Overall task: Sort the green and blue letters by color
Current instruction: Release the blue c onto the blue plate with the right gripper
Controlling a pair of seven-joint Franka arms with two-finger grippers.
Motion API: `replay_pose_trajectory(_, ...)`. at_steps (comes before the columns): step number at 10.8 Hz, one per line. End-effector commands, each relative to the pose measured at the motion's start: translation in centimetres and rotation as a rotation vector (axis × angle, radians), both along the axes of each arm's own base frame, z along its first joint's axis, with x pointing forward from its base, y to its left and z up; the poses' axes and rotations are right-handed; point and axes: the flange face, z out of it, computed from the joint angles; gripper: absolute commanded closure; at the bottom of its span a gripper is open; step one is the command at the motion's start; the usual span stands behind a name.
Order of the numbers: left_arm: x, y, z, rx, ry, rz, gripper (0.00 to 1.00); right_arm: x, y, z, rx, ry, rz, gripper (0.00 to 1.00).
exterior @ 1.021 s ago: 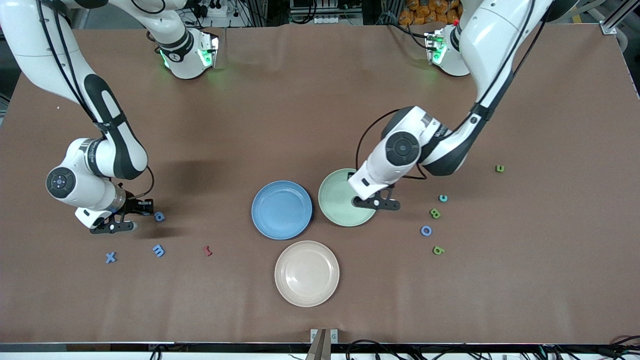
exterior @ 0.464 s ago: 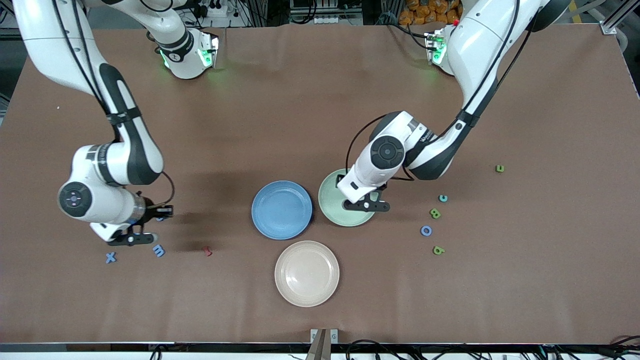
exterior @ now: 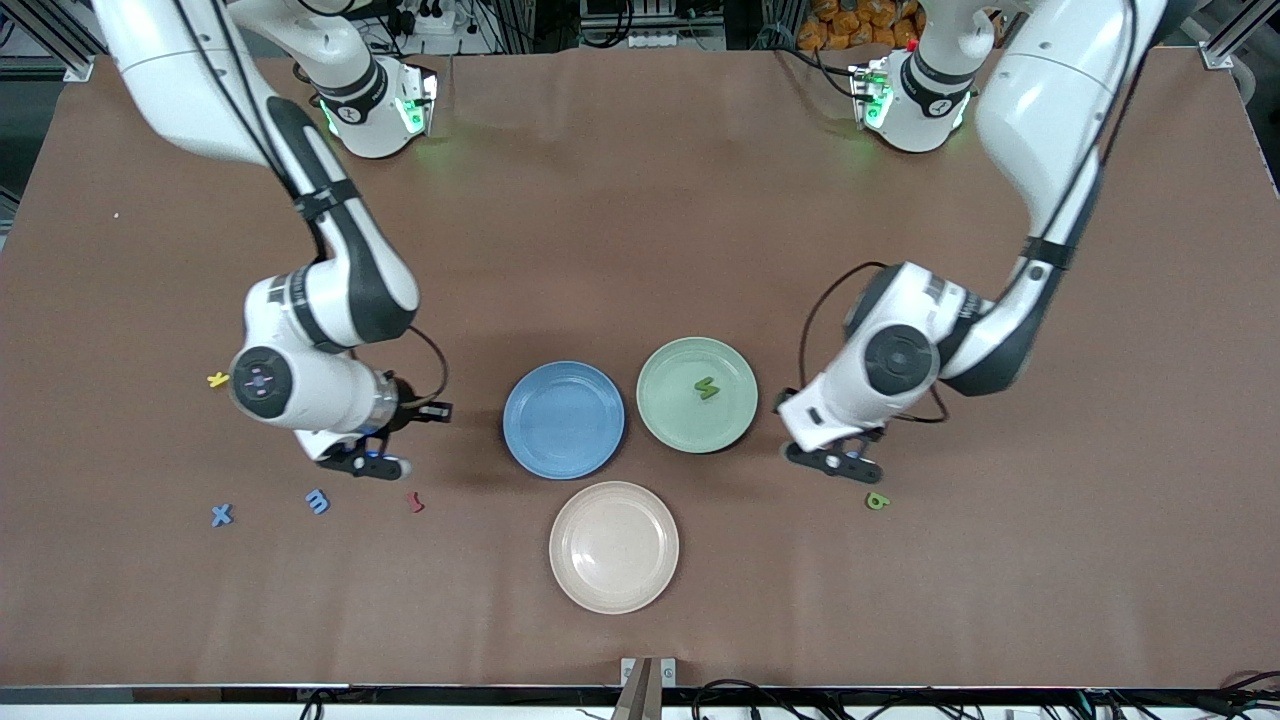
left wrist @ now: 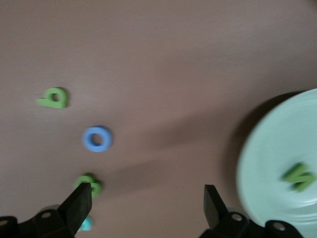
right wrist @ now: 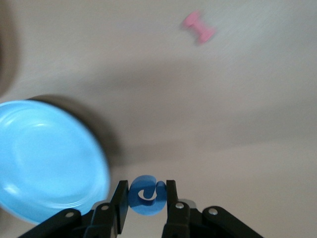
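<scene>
Right wrist view: right end effector (right wrist: 144, 199) grips blue letter (right wrist: 145, 196) beside blue plate (right wrist: 49, 163).

A blue curled letter (right wrist: 146, 196) sits pinched between the fingers of the right hand (right wrist: 146, 201). A green S (exterior: 707, 388) lies flat in the green plate (exterior: 665, 412). A blue ring (left wrist: 97, 139) and green letters (left wrist: 53, 97) lie flat on the worktop under the wide-open left hand (left wrist: 146, 201).
</scene>
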Motion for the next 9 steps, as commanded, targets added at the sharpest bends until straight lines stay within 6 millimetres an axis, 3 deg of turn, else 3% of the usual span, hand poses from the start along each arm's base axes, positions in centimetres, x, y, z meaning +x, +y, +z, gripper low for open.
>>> replay_pose_trajectory(1,-0.4,4.8,-2.0,0.033,0.053,-0.158,0.0,-2.0,8.8,1.2,-0.013,0.027,-0.173,1.0)
replay_pose_trajectory(3,-1.6,7.0,-3.4,0.047,0.09,-0.224,0.03,-3.1,12.6,0.9,-0.028,0.038,-0.233,1.0)
replay_pose_trajectory(4,-2.5,7.2,-3.6,0.063,0.083,-0.257,0.04,-3.2,13.1,0.3,-0.034,0.045,-0.24,0.64)
replay_pose_trajectory(5,-3.0,7.6,-3.9,0.078,0.06,-0.282,0.04,-3.0,12.6,0.1,-0.034,0.044,-0.235,0.1)
replay_pose_trajectory(6,-3.3,7.4,-4.4,0.082,0.041,-0.303,0.04,-2.7,12.0,0.0,-0.035,0.046,-0.24,0.0)
replay_pose_trajectory(9,-4.1,9.5,-7.1,0.035,0.001,-0.311,0.1,-2.6,11.9,0.1,-0.039,0.041,-0.238,0.0)
